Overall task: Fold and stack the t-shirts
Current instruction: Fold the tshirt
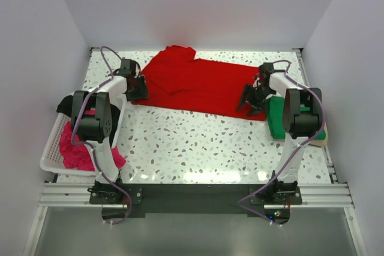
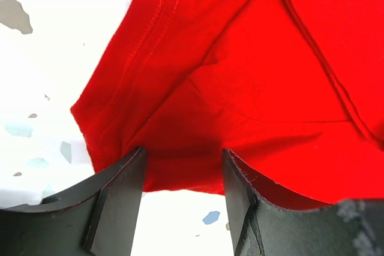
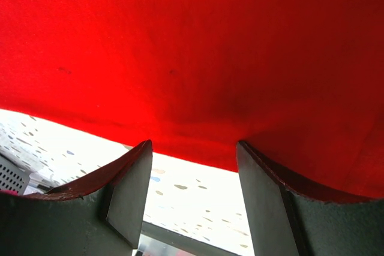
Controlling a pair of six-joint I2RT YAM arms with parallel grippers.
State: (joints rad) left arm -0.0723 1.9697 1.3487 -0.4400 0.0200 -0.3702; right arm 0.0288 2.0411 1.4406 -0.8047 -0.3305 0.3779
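Red t-shirt (image 1: pixel 198 85) lies partly folded on the bench (image 1: pixel 198 142). Left fingers (image 2: pixel 114 208) stand parted at its left edge, right fingers (image 3: pixel 126 196) parted at its right edge, neither clamping cloth. Green t-shirt (image 1: pixel 277 118) sits beside its right end.

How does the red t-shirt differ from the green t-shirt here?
The red t-shirt lies partly folded across the far table; the green t-shirt looks folded into a compact block at the right edge. The red one covers far more table than the green one. Both are plain, single-colour cloth.
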